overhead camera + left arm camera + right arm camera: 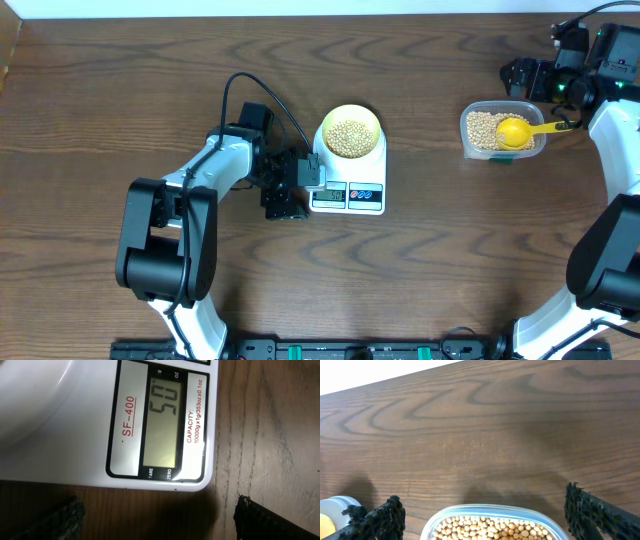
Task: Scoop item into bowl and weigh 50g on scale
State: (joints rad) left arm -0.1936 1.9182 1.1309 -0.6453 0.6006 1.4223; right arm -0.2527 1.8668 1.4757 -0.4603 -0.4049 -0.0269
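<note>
Left hand [302,192] first: fingers [55,521] spread wide, nothing between them, parked just off the 9 o'clock side of the kitchen scale [372,197] and pointed at the readout. From the left wrist view the LCD display [165,425] looks like it reads 50, so I'd call the weighing basically done.

The pale yellow-green bowl [350,109] sits on the scale's platform at the 12 o'clock end, display at the 6 o'clock end. There's a decent heap of soybeans [350,138] inside it.

Right hand [522,78] is also spread apart and empty, hanging at about 1 o'clock from the clear plastic tub [466,128]. Its wrist view shows the tub's near rim right below, between the fingers, not touching either. The tub is well off at 3 o'clock from the bowl, and the yellow scoop [514,132] lies in the leftover beans, handle poking out over the rim toward 3 o'clock.

Handling, my guess: the beans are hard, smooth and light, so they'll roll and bounce everywhere if tipped fast. No point pinching them, the scoop is the way, grabbed by that handle where it clears the rim. The bowl looks like light, stiff plastic and could skate on the slick white platform. If it needs moving, I'd pinch the rim, one finger inside and one out, and lift straight up. Bumping the scale would throw off the number, so the left hand should go easy on the tabletop [450,270].
</note>
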